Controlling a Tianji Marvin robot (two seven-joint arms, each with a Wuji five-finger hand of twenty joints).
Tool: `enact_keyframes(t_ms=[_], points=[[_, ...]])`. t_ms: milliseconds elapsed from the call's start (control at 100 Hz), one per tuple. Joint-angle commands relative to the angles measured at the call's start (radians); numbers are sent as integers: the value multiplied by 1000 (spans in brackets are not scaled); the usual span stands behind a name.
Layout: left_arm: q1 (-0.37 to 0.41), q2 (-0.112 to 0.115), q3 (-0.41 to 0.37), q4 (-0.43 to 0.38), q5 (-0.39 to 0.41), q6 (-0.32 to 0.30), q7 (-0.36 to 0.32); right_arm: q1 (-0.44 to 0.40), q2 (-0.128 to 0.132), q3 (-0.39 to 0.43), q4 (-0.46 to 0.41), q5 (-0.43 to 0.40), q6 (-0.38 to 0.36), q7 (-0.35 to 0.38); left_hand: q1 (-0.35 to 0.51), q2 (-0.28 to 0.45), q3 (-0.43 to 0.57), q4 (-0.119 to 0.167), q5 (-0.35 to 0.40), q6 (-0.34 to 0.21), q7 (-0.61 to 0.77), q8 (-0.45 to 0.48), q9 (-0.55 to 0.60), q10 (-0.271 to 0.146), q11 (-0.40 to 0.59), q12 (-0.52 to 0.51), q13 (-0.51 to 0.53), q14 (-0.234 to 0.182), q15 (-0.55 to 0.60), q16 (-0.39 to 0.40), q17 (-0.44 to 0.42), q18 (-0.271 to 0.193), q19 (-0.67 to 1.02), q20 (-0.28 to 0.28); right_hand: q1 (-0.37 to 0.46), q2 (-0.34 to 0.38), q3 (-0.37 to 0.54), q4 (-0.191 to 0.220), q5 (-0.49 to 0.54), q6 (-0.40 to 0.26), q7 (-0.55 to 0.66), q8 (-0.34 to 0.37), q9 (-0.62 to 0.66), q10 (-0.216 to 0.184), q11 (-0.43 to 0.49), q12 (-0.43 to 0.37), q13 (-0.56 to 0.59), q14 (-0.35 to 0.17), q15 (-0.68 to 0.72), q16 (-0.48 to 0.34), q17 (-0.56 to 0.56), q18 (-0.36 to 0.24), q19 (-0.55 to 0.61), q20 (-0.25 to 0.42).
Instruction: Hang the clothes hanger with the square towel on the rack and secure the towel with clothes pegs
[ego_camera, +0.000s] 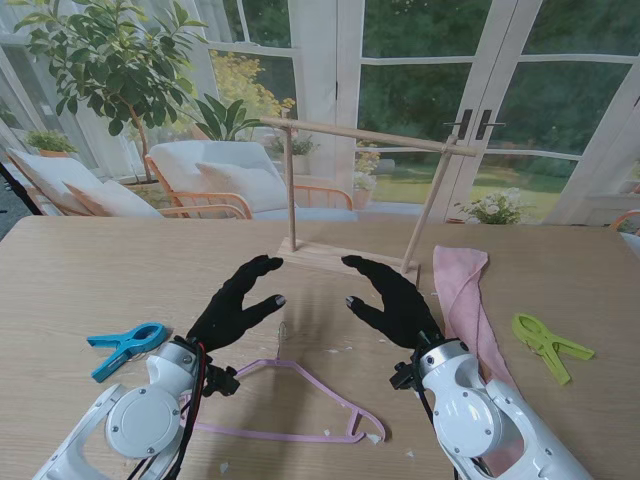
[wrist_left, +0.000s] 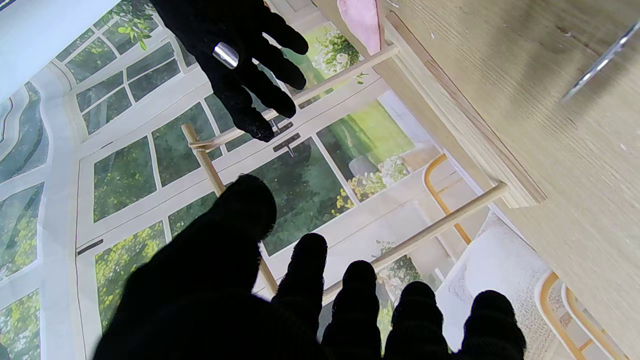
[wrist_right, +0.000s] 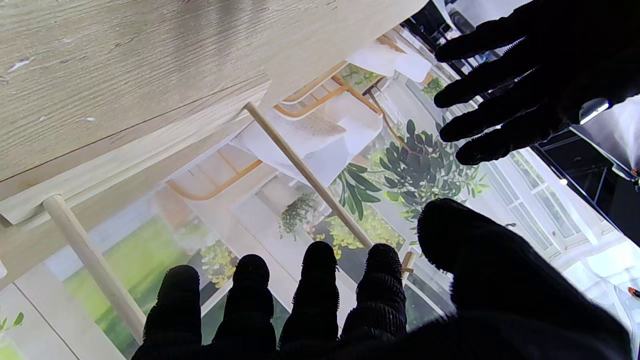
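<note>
Left robot hand (ego_camera: 236, 303) and right robot hand (ego_camera: 393, 298) spread, empty

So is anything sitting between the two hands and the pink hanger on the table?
Nothing visible does. The pink hanger lies bare on the table between the forearms, nearer to me than the open left hand and right hand. The towel lies apart on the right.

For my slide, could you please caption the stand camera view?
Open black-gloved left hand and right hand hover above pink plastic hanger, facing wooden rack.
</note>
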Motion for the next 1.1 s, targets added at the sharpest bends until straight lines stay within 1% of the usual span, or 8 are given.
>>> enact_keyframes(t_ms=[0, 200, 300, 370, 570, 760, 860, 1090], points=[[12, 0, -5, -9, 4, -2, -5, 7, -9, -5, 4, 4, -9, 11, 11, -14, 24, 20, -11, -8, 9, 2, -3, 0, 18, 19, -18, -18, 9, 15, -7, -27, 11, 18, -25, -15, -24, -14, 2, -20, -5, 19, -20, -9, 16, 6, -23, -15, 8, 7, -1, -9, -3, 517], [5, 2, -2, -1, 43, -10, 0, 8, -8, -6, 8, 2, -7, 18, -6, -44, 77, 17, 14, 32, 27, 21, 11, 31, 82, 80, -20, 10, 51, 146, -23, -10, 68, 134, -21, -16, -29, -29, 4, -17, -3, 20, -16, -6, 21, 8, -11, -9, 20, 10, 17, -3, 7, 521], [1, 11, -11, -8, 53, -8, -33, 1, -9, -5, 2, 2, 5, 15, -14, -58, 98, 15, 32, 44, 33, 29, 20, 41, 105, 99, -19, 20, 62, 203, -27, -4, 92, 200, -17, -19, -28, -38, 12, -9, 7, 27, -10, 8, 59, 26, 8, 6, 50, 27, 44, 10, 42, 537], [4, 16, -25, -15, 71, -6, -53, 0, -9, -5, -2, -1, 10, 14, -18, -68, 116, 14, 57, 53, 32, 31, 25, 57, 146, 116, -26, 38, 82, 286, -42, 10, 124, 294, -20, -19, -28, -40, -10, 0, 3, 29, -8, 12, 75, 33, 18, 10, 64, 35, 54, 14, 56, 542], [-5, 48, -60, 2, 261, -12, -127, -19, -11, 6, -26, -4, 23, 2, -39, -71, 128, 17, 47, 59, 37, 46, 33, 62, 193, 132, -33, 57, 104, 448, -62, 26, 185, 492, -20, -20, -27, -42, -13, 1, 6, 35, -15, 11, 83, 36, 17, 11, 73, 41, 56, 15, 64, 544], [-2, 58, -58, 63, 390, -26, -115, -46, -14, 21, -51, -6, 27, -17, -39, -69, 130, 16, 41, 63, 42, 50, 35, 65, 197, 135, -25, 62, 104, 459, -62, 30, 189, 516, -17, -19, -27, -43, 0, 0, 14, 40, -15, 11, 85, 35, 17, 12, 75, 42, 56, 17, 69, 545], [2, 62, -43, 91, 445, -23, -105, -53, -15, 24, -58, -6, 29, -20, -43, -69, 130, 16, 34, 65, 53, 55, 36, 66, 212, 143, -14, 71, 107, 474, -69, 34, 208, 572, -17, -19, -28, -44, 10, -3, 19, 42, -14, 10, 85, 35, 18, 13, 75, 42, 56, 17, 71, 544], [16, 76, -6, 134, 587, -8, -95, -56, -16, 25, -62, -5, 29, -23, -75, -83, 149, 19, -10, 62, 74, 70, 37, 56, 224, 150, 2, 74, 112, 501, -47, 46, 211, 619, -16, -19, -29, -44, 14, -4, 22, 43, -15, 11, 85, 34, 18, 14, 75, 42, 57, 18, 73, 543]])
